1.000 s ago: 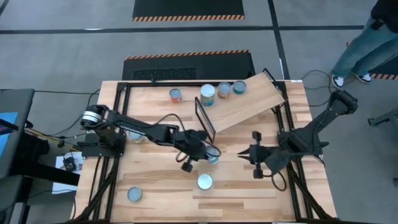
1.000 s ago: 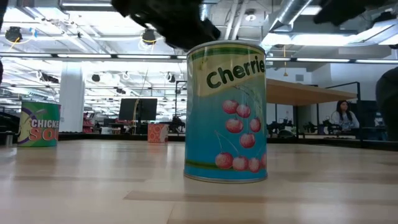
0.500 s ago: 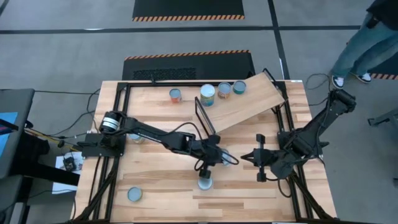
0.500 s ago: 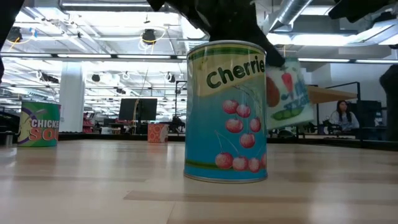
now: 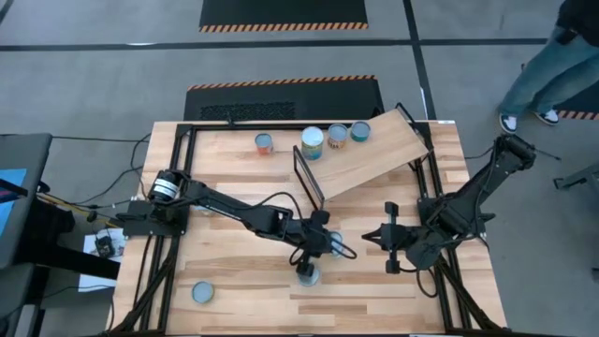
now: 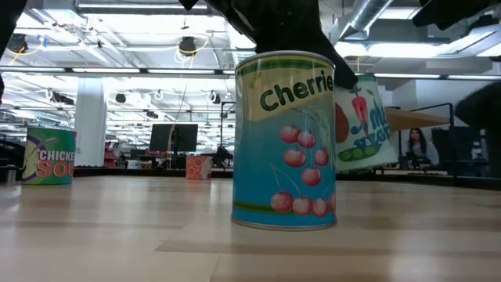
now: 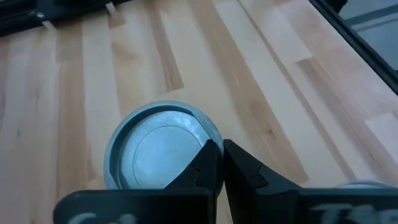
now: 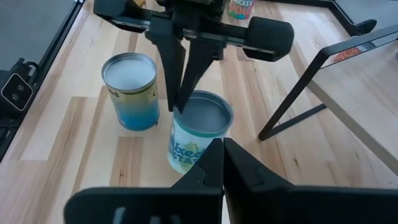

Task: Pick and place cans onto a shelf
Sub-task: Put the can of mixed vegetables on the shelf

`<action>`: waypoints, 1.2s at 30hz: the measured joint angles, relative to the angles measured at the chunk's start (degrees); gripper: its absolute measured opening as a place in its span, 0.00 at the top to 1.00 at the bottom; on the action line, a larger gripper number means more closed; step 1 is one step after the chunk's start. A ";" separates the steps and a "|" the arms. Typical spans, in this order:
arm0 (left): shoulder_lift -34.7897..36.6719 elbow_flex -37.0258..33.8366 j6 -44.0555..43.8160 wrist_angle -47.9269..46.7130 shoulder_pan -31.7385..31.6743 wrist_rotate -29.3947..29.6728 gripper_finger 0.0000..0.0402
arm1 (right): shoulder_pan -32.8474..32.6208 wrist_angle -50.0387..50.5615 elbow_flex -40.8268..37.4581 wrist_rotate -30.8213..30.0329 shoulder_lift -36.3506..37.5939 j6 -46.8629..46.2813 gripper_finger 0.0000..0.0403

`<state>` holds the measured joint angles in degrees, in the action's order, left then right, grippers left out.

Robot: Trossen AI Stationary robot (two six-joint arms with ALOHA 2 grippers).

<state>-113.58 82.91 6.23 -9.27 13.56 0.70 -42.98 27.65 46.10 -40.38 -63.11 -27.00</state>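
A white-and-teal vegetables can [image 8: 198, 127] hangs tilted just right of an upright teal cherries can [image 8: 130, 90], near the table's front middle. In the low view it [image 6: 362, 121] shows behind the cherries can [image 6: 286, 141]. My left gripper [image 5: 309, 260] is shut on the vegetables can's top rim. My right gripper [image 8: 217, 155] is shut and empty, a little to the right of both cans. The slanted plywood shelf [image 5: 370, 154] stands at the far right on its black frame. My left gripper has the vegetables can by its top rim [image 8: 178, 111], on the side facing the cherries can. The two fingers [image 8: 186, 68] come from above, pointing down, and close to a point at the rim. The can hangs tilted, its visible bottom edge [image 6: 368, 166] off the table.
Several cans stand along the shelf's far edge, among them an orange one [image 5: 265, 143] and a tall one [image 5: 312, 142]. One can [image 5: 202, 293] stands at the front left and another [image 5: 204, 206] beside the left arm's base. A person's legs [image 5: 547, 65] show beyond the far right corner.
My left gripper has gone toward the table's right and near edges, to a place between the two cans. The vegetables can has come out from behind the cherries can toward the right, come down slightly, and swung from one tilt to the other. My right gripper has shifted slightly right.
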 joint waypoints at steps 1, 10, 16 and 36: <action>0.00 -0.15 0.23 0.45 0.00 0.08 1.00 | -0.02 0.01 0.01 -0.02 0.00 0.02 0.95; -2.97 -0.21 0.78 2.42 -0.44 0.14 1.00 | 0.00 -0.38 -0.01 0.05 0.00 0.04 0.95; -2.45 -0.23 1.15 2.50 -0.52 0.88 0.97 | 0.00 -1.06 -0.01 0.07 0.02 0.35 0.95; 8.48 -4.78 1.41 -4.28 -0.04 0.64 0.92 | 2.51 -3.52 -0.03 4.20 -4.22 -1.21 0.89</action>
<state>-105.10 78.12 7.64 -13.55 13.52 1.34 -40.47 24.13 46.06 -36.18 -67.33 -28.22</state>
